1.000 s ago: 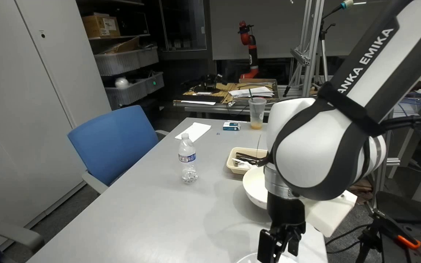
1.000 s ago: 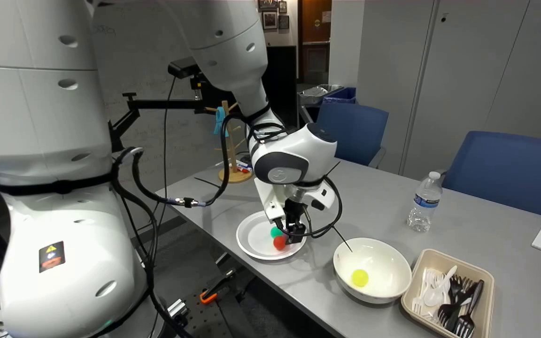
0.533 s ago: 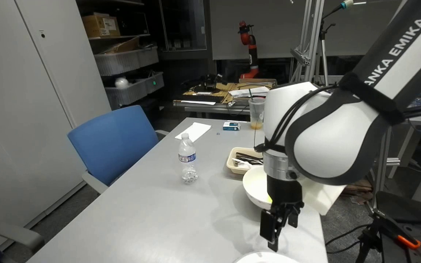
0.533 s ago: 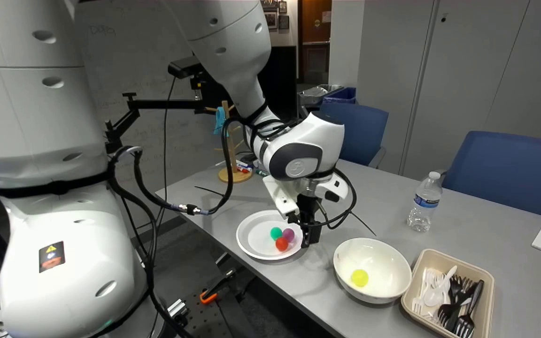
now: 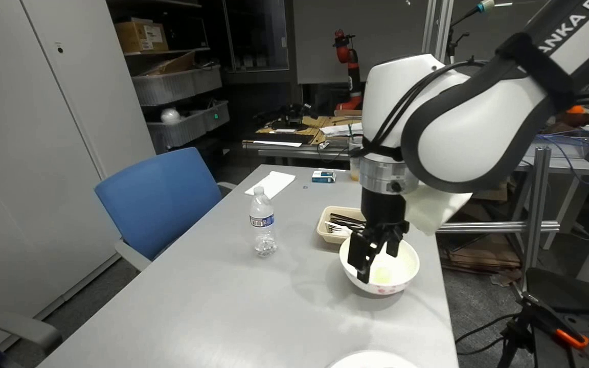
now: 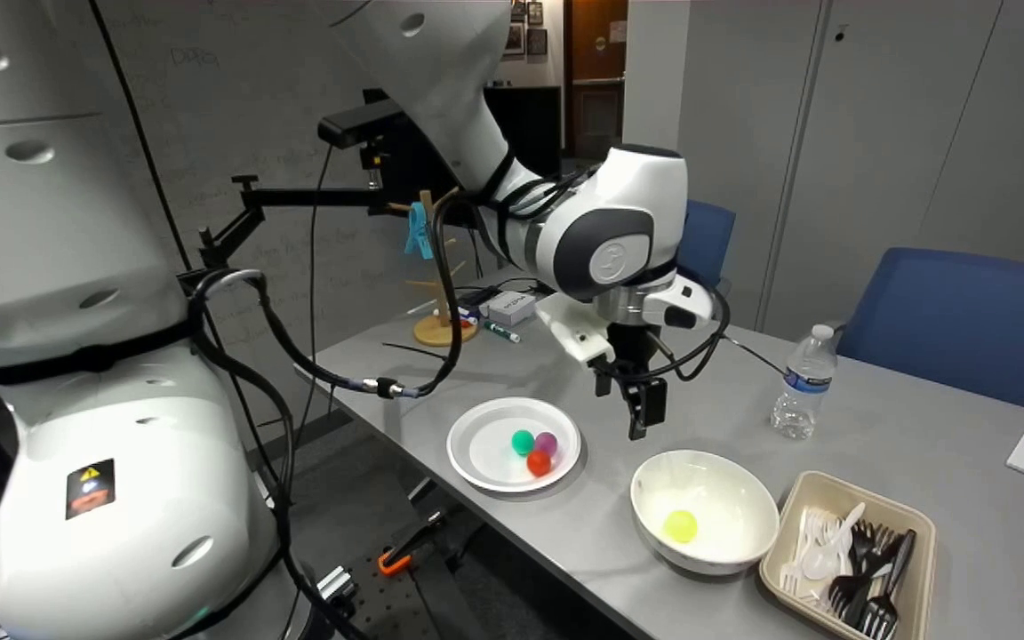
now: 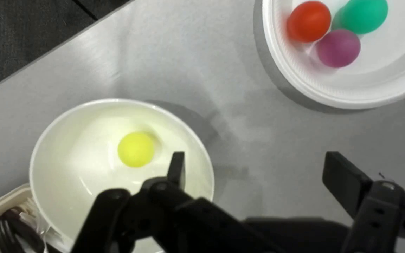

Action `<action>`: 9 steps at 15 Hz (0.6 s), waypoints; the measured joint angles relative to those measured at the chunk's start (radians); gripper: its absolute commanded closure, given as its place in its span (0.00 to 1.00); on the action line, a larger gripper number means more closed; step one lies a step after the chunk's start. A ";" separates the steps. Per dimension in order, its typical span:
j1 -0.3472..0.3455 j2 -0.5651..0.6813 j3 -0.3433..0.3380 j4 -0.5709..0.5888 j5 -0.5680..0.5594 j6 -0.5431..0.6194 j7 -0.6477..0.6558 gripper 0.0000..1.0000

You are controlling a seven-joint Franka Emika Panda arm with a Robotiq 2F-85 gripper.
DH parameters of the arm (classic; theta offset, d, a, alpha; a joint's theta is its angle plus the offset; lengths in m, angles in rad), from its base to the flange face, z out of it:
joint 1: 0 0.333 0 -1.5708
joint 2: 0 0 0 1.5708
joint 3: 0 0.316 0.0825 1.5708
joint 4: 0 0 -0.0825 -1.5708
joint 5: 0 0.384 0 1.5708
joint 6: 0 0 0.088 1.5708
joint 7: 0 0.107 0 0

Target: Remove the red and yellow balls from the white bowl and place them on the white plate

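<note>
The orange-red ball (image 6: pixel 539 462) lies on the white plate (image 6: pixel 479 444), touching or close to a purple ball (image 6: pixel 546 443) and a green ball (image 6: pixel 523 442). The wrist view also shows the red ball (image 7: pixel 309 21) inside the plate (image 7: pixel 378 88) at top right. The yellow ball (image 6: pixel 680 526) lies in the white bowl (image 6: pixel 748 511). In the wrist view the yellow ball (image 7: pixel 136 150) is left of my gripper (image 7: pixel 255 158), which is open and empty. My gripper (image 6: pixel 628 413) hangs above the table beside the bowl, with one finger overlapping the bowl (image 7: pixel 79 140) from above.
A beige tray (image 6: pixel 923 569) of plastic cutlery stands beside the bowl. A water bottle (image 6: pixel 802 382) stands on the table behind. A wooden stand (image 6: pixel 445 333) and markers are at the far end. The table edge (image 7: pixel 55 49) runs close to bowl and plate.
My gripper has risen from the plate and moved across toward the bowl. The purple ball, hidden before, now shows on the plate. The red ball has rolled slightly beside it.
</note>
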 measured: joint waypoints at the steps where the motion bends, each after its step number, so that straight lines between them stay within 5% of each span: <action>1: -0.007 0.002 -0.006 0.013 -0.008 0.000 0.009 0.00; 9: -0.047 0.119 -0.075 0.109 -0.113 0.033 0.132 0.00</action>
